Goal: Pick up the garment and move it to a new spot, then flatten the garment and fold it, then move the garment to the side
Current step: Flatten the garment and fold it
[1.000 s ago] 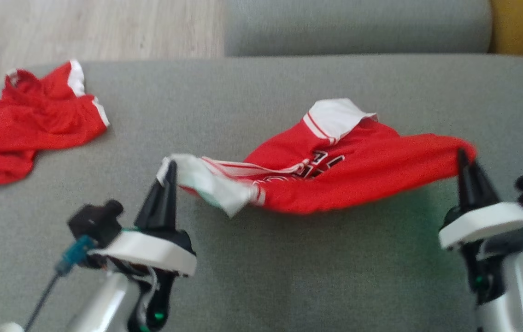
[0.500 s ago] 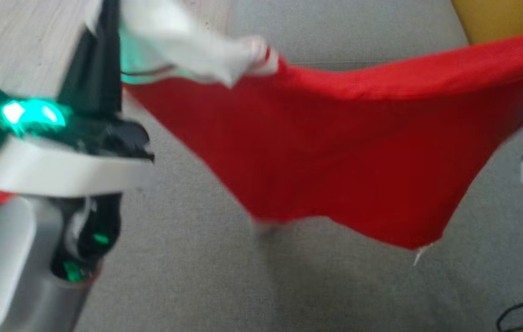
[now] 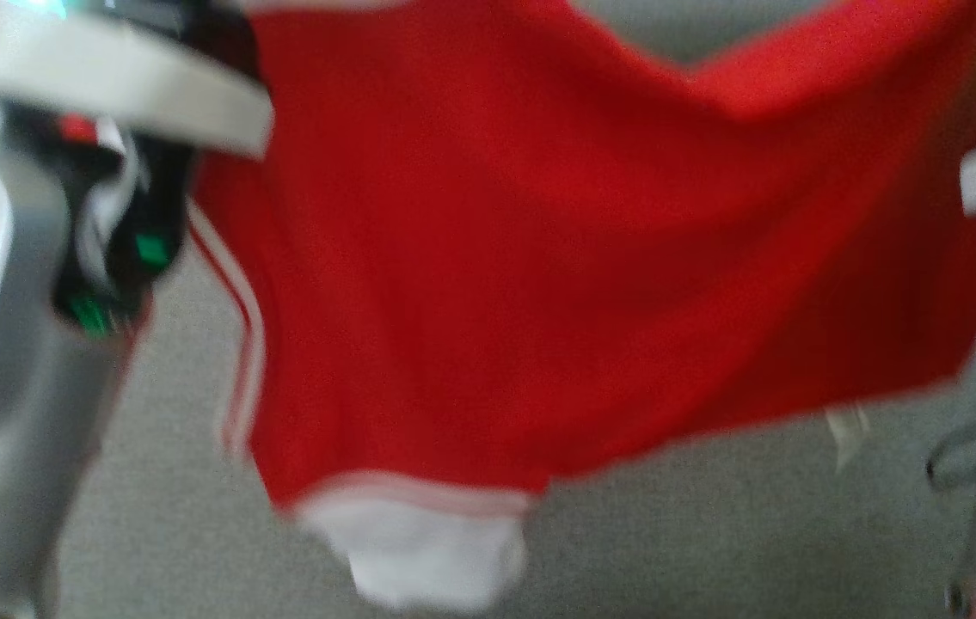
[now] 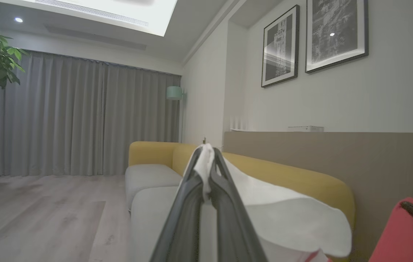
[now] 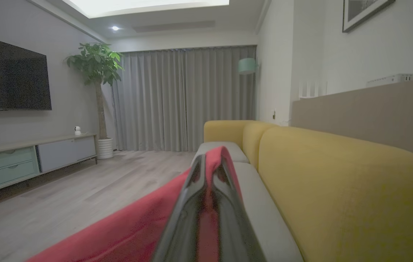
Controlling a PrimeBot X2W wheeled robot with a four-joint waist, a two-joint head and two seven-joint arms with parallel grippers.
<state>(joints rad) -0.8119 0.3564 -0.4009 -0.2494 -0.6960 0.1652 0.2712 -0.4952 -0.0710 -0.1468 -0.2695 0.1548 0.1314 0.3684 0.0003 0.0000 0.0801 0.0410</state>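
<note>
Held above the grey sofa seat (image 3: 711,533): the garment (image 3: 539,258), spread as a hanging sheet and apparently clear of the seat, though the head view is blurred. Its long axis runs from the left tool (image 4: 208,153) to the right tool (image 5: 211,154), so neither arm is nearer. The left tool is pinched narrow on a white edge and the right tool on a red edge. The white cuff (image 3: 427,550) hangs lowest, nearest the seat. Judgement: lower it evenly and keep the tension.

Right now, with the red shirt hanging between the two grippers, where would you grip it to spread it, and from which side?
Probably the white cuff, from below: it hangs lowest on the shirt, a free flap, while the left gripper and right gripper already pinch the top edge.
</note>
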